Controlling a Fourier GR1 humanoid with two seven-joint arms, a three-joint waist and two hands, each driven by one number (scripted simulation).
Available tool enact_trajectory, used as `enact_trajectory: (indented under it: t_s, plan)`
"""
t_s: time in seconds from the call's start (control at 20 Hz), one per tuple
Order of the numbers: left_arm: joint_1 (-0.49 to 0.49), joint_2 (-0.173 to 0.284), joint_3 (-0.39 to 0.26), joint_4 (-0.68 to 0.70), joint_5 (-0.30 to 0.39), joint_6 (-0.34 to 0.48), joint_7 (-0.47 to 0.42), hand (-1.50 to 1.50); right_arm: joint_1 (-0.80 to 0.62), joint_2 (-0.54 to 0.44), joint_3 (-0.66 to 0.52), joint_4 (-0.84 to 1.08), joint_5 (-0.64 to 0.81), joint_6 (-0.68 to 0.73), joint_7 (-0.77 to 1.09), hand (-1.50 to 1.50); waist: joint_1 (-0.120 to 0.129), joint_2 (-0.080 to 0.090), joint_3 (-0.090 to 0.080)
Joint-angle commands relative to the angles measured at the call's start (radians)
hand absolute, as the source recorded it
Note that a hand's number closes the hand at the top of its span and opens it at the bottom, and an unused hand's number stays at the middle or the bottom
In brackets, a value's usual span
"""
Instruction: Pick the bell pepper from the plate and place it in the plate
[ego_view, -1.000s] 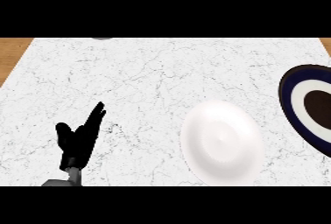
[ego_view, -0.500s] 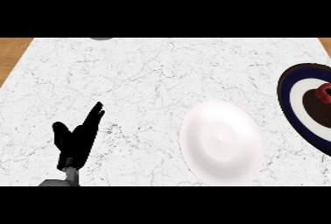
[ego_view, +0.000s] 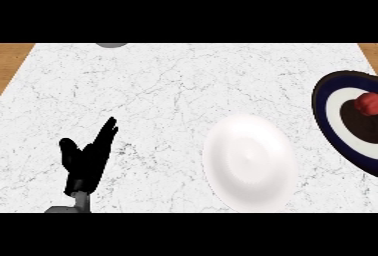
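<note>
I see a white marbled counter (ego_view: 184, 90). A white plate (ego_view: 249, 162) sits low, right of centre; a dark ringed plate (ego_view: 332, 125) at the right edge carries the red pepper (ego_view: 367, 103). My left hand (ego_view: 87, 162) rests lower left, fingers straight, holding nothing.

black robot hand (ego_view: 87, 159) on grey forearm (ego_view: 81, 201).
</note>
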Motion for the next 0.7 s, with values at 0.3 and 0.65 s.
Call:
enact_trajectory:
  t_s: [0.3,0.65]
  plan:
    - [0.050,0.010,0.017,-0.009,0.012,-0.019,0.037,0.00,0.251,-0.059,-0.018,0.055,-0.056,0.438,-0.162,-1.50,-0.018,-0.001,-0.007]
    - [-0.009,-0.043,0.014,0.089,-0.038,0.027,-0.013,0.00,0.405,-0.020,0.037,-0.010,-0.007,0.451,-0.287,-1.50,-0.027,-0.001,-0.008]
